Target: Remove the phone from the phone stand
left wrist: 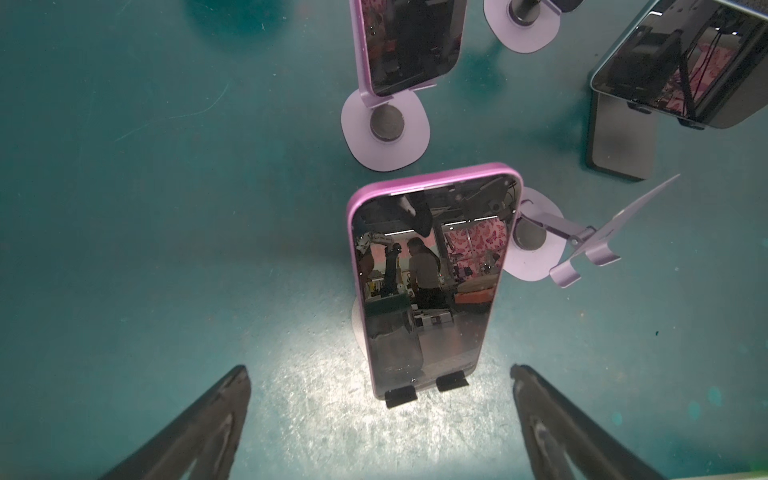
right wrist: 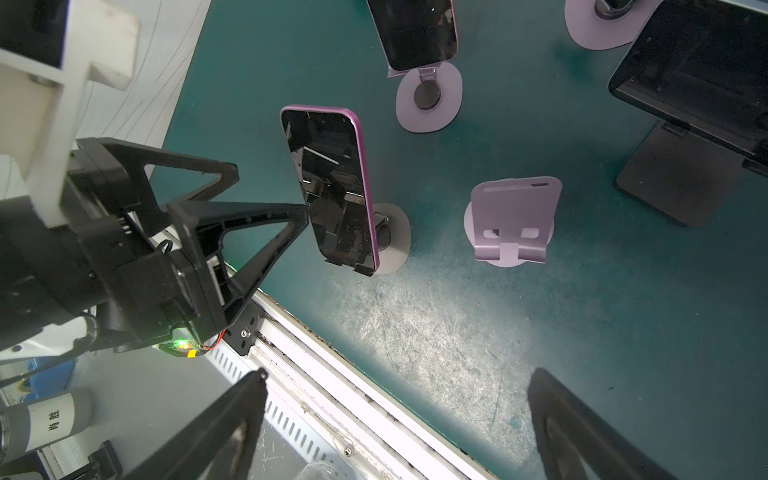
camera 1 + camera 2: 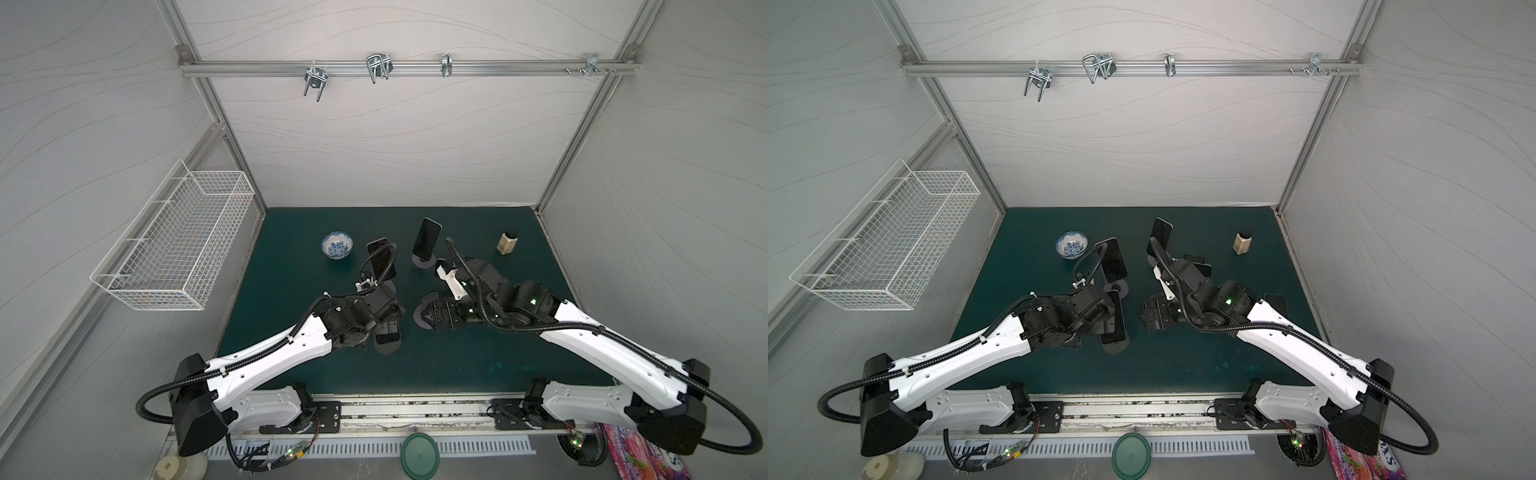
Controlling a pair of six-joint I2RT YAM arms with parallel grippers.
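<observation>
Left hand (image 1: 379,372) is spread wide, one finger (image 1: 199,436) on each side of the bottom end of the phone (image 1: 432,282), and from the wrist view neither one looks like it's touching it. The phone (pink case, dark screen) is leaning back in its phone stand (image 2: 395,249) around the middle of the green table (image 1: 166,249), bottom edge parked in two little black hooks (image 1: 401,397). Right hand (image 2: 397,372) is spread wide too with nothing in it, hovering over bare table, an empty purple stand (image 2: 513,220) close by. Further back there's a second phone (image 1: 409,41) and a black device (image 1: 685,70), both propped up, plus a blue-and-white bowl (image 3: 337,245) and a small jar (image 3: 507,242).
</observation>
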